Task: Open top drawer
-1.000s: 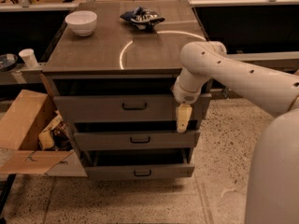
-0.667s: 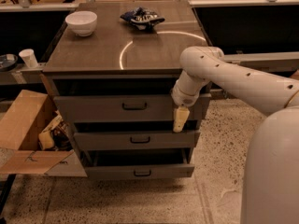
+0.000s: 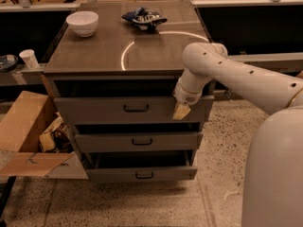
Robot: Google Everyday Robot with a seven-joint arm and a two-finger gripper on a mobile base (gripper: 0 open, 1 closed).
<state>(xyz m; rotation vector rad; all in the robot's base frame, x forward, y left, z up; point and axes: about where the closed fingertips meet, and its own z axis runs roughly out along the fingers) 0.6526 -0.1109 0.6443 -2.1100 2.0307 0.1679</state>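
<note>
I am working at the grasping step of opening the top drawer (image 3: 94, 110), and the grasp is not yet made. My gripper (image 3: 181, 111) is hanging point-down in front of the top drawer's front panel, close to that panel's edge on the side my arm (image 3: 236, 74) is coming from, and apart from its black bar handle (image 3: 136, 108). I cannot tell how far the gripper is open, and I am seeing nothing held in it.

The top drawer is sitting directly under the cabinet top (image 3: 94, 60), with a dark gap showing above its front. I am judging it already partly open.

The next move is asking me to close on the edge of the top drawer's front where I am, and then pull straight out.

Below the top drawer, the middle drawer (image 3: 104, 143) and the bottom drawer (image 3: 109, 175) are standing out in steps. Their fronts are crowding the space beneath my path, so I am planning to stay level with the top handle. Above the top drawer, on the cabinet top, a white bowl (image 3: 82, 22) and a crumpled blue bag (image 3: 143, 18) are resting well back from the edge. Beside the top drawer, on the far side from my arm, an open cardboard box (image 3: 21, 126) is lying on the floor, with a paper cup (image 3: 30, 58) higher up. Neither is blocking the pull.
</note>
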